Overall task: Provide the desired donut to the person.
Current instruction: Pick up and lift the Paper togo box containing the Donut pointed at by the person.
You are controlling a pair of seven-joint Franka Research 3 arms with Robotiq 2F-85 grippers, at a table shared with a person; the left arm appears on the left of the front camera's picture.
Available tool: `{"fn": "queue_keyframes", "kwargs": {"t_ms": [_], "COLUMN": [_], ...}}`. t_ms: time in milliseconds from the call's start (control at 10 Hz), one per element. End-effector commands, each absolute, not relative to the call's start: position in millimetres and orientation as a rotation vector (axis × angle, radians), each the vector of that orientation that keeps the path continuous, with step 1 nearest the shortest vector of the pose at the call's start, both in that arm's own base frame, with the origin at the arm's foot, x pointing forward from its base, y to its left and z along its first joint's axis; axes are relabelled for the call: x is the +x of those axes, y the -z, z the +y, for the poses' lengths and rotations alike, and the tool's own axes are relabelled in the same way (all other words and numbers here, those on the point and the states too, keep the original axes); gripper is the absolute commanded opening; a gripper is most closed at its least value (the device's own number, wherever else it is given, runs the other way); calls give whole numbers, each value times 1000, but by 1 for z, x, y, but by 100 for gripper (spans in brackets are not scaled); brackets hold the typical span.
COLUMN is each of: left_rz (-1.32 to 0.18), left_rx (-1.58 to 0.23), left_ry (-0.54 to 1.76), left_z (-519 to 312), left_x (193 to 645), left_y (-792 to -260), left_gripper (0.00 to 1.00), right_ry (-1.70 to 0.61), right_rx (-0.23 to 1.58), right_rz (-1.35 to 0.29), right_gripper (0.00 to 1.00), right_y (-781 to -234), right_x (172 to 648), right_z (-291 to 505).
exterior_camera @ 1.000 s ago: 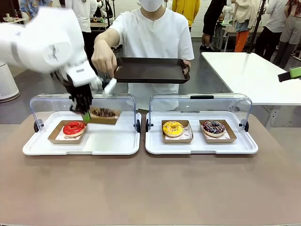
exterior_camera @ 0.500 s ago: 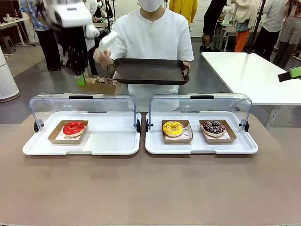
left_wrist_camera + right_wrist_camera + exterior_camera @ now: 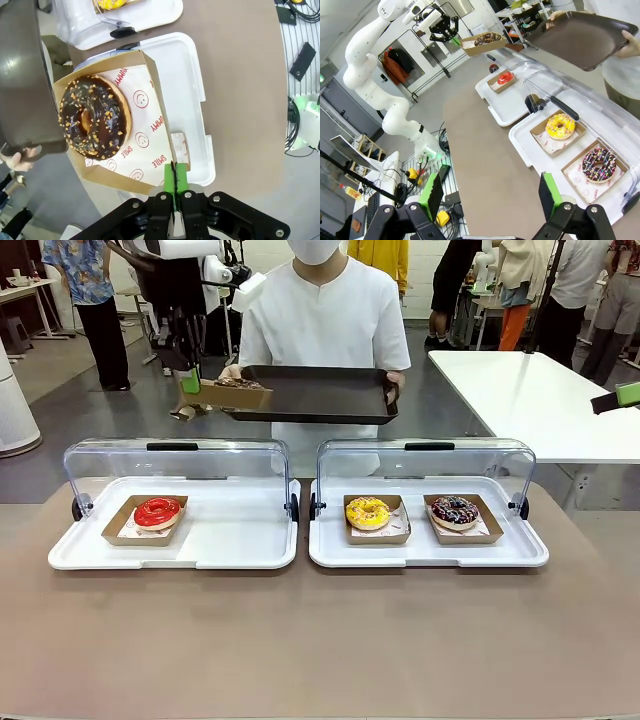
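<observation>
At the frame's right edge, we log the right gripper (image 3: pixel 492 189): fingers spread wide, nothing between them.

Mid-frame we see two white cases with clear lids raised. The left case (image 3: pixel 230 540) has one red donut (image 3: pixel 157 511) at its left end. The right case (image 3: pixel 430 552) has a yellow donut (image 3: pixel 367 512) and a sprinkled dark donut (image 3: pixel 454 509).

Upper left, the left gripper (image 3: pixel 189 380) is pinched tight on the rim of a card box (image 3: pixel 222 397) carrying the chocolate donut (image 3: pixel 238 383). The box sits at the left rim of the dark tray (image 3: pixel 310 392) held by the person (image 3: pixel 320 310). We cannot tell whether they touch.
</observation>
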State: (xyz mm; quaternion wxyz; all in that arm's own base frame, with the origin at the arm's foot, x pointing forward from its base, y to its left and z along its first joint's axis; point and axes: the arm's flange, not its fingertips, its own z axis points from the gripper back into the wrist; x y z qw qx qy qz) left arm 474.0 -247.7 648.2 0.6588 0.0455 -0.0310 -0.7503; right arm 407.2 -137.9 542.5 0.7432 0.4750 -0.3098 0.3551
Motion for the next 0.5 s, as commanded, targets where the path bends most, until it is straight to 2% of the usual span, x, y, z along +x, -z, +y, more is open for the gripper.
{"fn": "queue_keyframes", "kwargs": {"t_ms": [0, 400], "left_rz": [-80, -80], "left_rx": [109, 109], "left_ry": [1702, 1702], "left_z": [-249, -249], "left_x": [471, 471], "left_y": [-652, -652], "left_gripper": [0, 0], "right_ry": [-780, -780], "right_rx": [1043, 1043], "right_rz": [-681, -681], "right_gripper": [100, 100], "right_y": [-543, -543], "right_x": [407, 407], "right_z": [-138, -138]}}
